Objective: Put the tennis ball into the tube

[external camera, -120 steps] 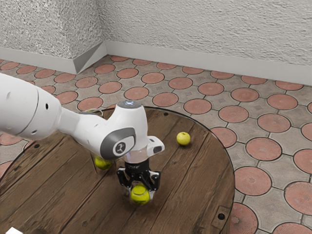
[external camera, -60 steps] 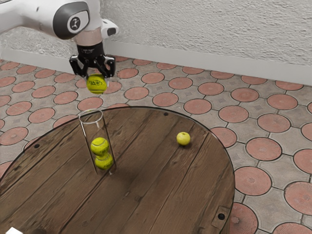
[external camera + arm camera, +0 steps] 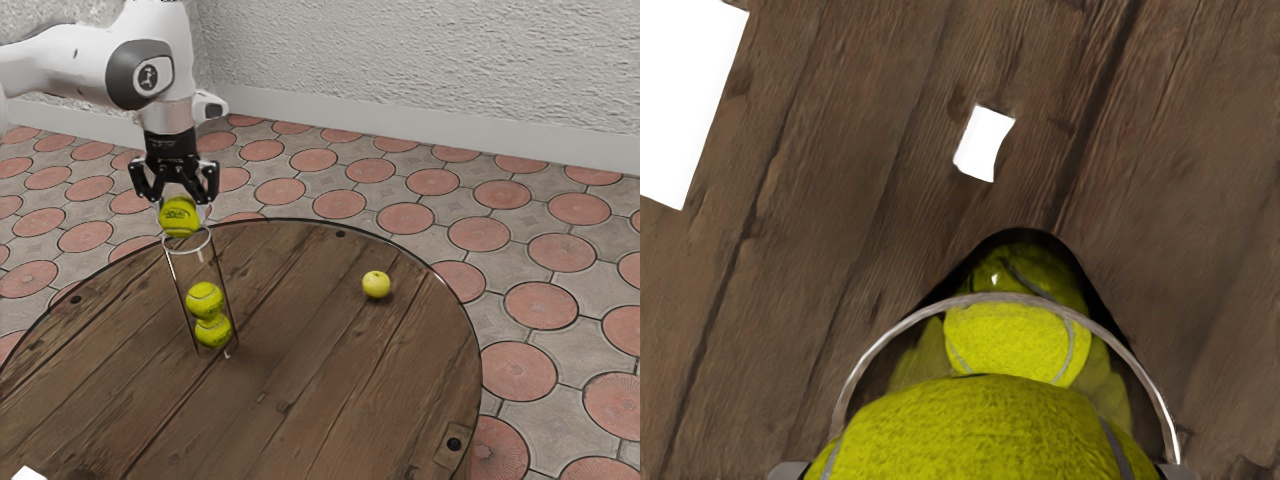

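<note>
"Exterior view: what did we log?"

"We saw the pincer (image 3: 181, 208) closed on the tennis ball (image 3: 179, 217), right at the mouth of the clear tube (image 3: 191, 263). Whether it had entered, we couldn't tell. Inside: upper ball (image 3: 205, 298) resting on lower ball (image 3: 213, 332). Yellow fruit (image 3: 376, 286) sat well apart from the tube on the round wooden worktop (image 3: 330, 360)."

"And the wrist view?"

"We noted the tube's rim arching around the held ball, both others beyond. A small white piece (image 3: 984, 144) and a larger white slab (image 3: 685, 100) lay apart."
</note>
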